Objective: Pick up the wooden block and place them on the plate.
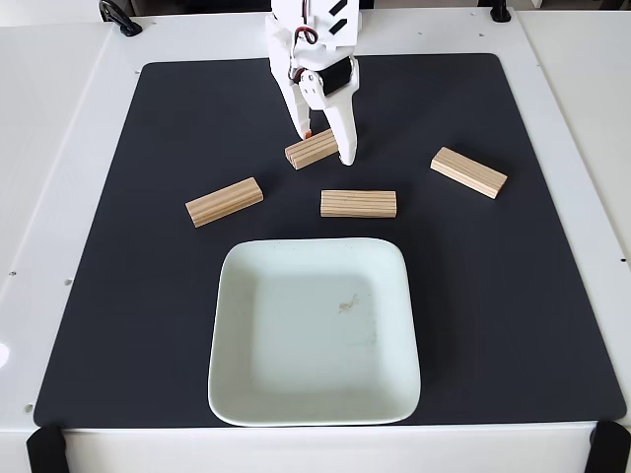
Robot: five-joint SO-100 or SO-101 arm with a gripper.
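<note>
Four wooden blocks lie on the black mat beyond the plate (389,394), a pale mint square dish with a brown speck near its middle and nothing on it. One block (224,201) lies at the left, one (358,203) in the middle just past the plate's far rim, one (468,172) at the right. The fourth block (306,151) lies at the back, between the fingers of my white gripper (325,146). The gripper comes down from above and is open, one finger behind the block and the other at its right end.
The black mat (513,296) covers most of the white table. Black clamps sit at the table's near corners (44,448) and far edge (118,18). Bare mat lies right and left of the plate.
</note>
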